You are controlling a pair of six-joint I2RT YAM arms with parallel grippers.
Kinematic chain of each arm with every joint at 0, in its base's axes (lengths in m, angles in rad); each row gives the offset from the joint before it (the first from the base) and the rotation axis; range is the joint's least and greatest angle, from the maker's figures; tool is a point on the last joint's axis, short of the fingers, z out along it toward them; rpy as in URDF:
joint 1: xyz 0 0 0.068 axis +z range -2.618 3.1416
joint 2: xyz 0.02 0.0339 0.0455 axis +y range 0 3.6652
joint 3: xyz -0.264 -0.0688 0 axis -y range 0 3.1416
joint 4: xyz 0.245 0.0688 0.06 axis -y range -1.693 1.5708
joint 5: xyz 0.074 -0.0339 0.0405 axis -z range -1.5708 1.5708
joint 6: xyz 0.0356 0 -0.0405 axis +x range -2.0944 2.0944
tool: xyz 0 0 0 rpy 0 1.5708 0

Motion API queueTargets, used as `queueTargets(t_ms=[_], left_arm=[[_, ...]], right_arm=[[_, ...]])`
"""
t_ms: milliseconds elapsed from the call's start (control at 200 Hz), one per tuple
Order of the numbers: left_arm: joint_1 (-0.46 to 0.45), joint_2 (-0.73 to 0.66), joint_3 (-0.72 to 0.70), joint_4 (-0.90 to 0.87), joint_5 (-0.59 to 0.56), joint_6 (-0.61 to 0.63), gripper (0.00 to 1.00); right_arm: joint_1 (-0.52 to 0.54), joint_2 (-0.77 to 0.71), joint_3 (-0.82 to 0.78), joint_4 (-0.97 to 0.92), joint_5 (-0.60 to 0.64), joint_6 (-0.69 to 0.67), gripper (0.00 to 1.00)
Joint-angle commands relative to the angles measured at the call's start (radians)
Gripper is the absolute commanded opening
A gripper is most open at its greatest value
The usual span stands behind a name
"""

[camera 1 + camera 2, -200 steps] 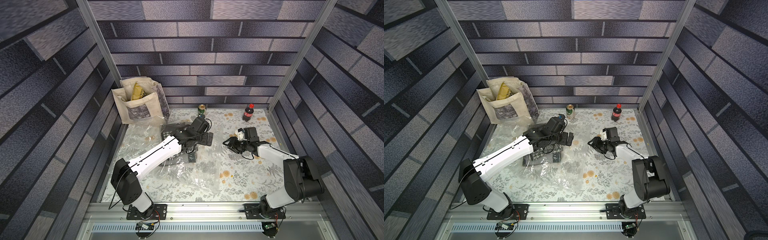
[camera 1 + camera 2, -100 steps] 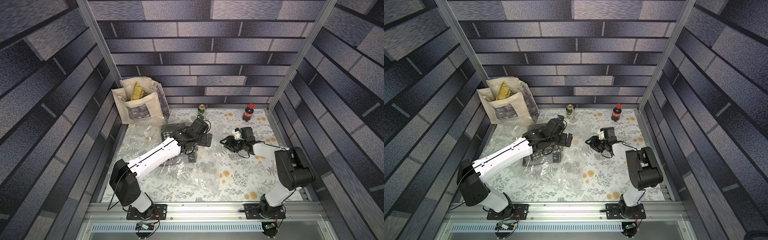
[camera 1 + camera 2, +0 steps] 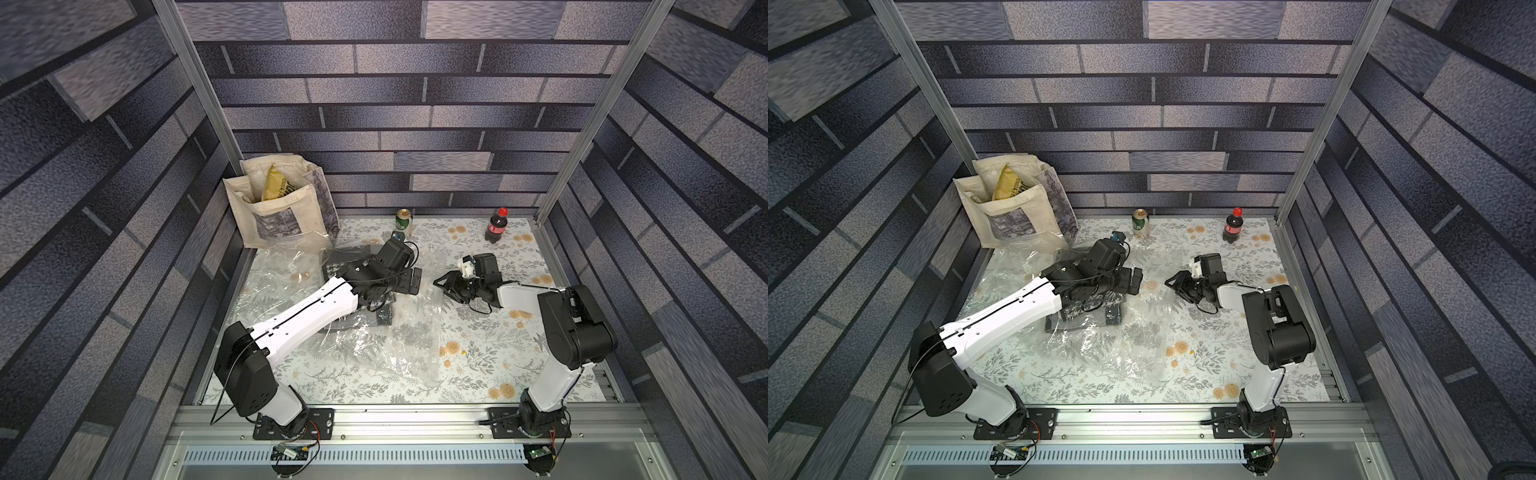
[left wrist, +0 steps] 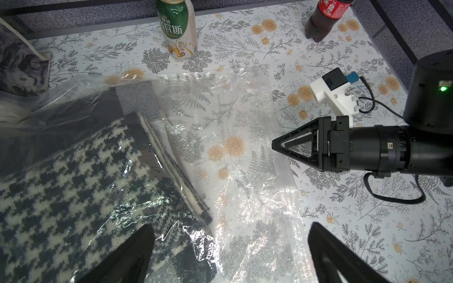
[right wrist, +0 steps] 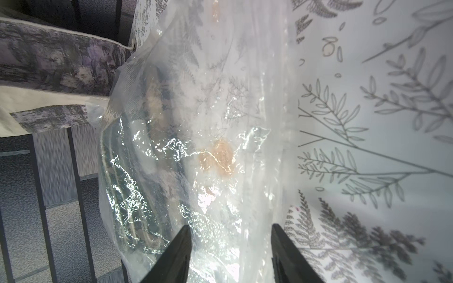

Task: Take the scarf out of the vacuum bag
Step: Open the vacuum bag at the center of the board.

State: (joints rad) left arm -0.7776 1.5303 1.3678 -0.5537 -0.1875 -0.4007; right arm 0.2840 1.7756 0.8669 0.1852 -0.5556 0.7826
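Observation:
The vacuum bag (image 3: 395, 345) (image 3: 1121, 353) lies crumpled and flat over the left and middle of the floral table. The scarf (image 4: 73, 176), black-and-cream houndstooth, is folded inside it, mostly under my left arm in both top views (image 3: 1075, 311). My left gripper (image 4: 231, 226) (image 3: 411, 280) hangs open just above the bag (image 4: 245, 171). One finger is over the scarf's corner, the other past the bag's edge. My right gripper (image 5: 231, 227) (image 3: 442, 284) is open, low at the bag's right edge, with loose plastic (image 5: 196, 122) between and ahead of its fingers.
A cream tote bag (image 3: 282, 208) holding a yellow packet leans in the back left corner, touching the vacuum bag. A green can (image 3: 403, 219) and a cola bottle (image 3: 496, 226) stand along the back wall. Brick-patterned walls close three sides.
My right gripper has slid left along the table to the bag's edge, its elbow folding in. The left arm has hardly shifted. Both grippers keep the same opening.

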Motion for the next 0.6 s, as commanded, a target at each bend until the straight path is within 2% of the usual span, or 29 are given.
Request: queueTargets(t_ms=[0,65,200,331,501,591], left_arm=[[0.015,-0.038,-0.021,0.004,-0.005,-0.004,1.00],[0.019,-0.039,-0.023,0.006,-0.001,-0.007,1.00],[0.021,-0.038,-0.027,0.009,0.010,-0.012,1.00],[0.021,-0.040,-0.030,0.006,0.014,-0.012,1.00],[0.021,-0.043,-0.033,0.011,0.039,-0.005,1.00],[0.020,-0.036,-0.034,0.023,0.059,-0.009,1.00]], right_arm=[[0.014,0.032,0.031,0.027,-0.006,0.018,0.53],[0.018,0.053,0.042,0.035,-0.018,0.028,0.50],[0.024,0.072,0.047,0.078,-0.043,0.061,0.27],[0.028,0.015,0.033,0.052,-0.025,0.052,0.24],[0.031,-0.074,0.052,-0.071,0.026,-0.008,0.18],[0.030,-0.052,0.086,-0.097,0.009,-0.016,0.07]])
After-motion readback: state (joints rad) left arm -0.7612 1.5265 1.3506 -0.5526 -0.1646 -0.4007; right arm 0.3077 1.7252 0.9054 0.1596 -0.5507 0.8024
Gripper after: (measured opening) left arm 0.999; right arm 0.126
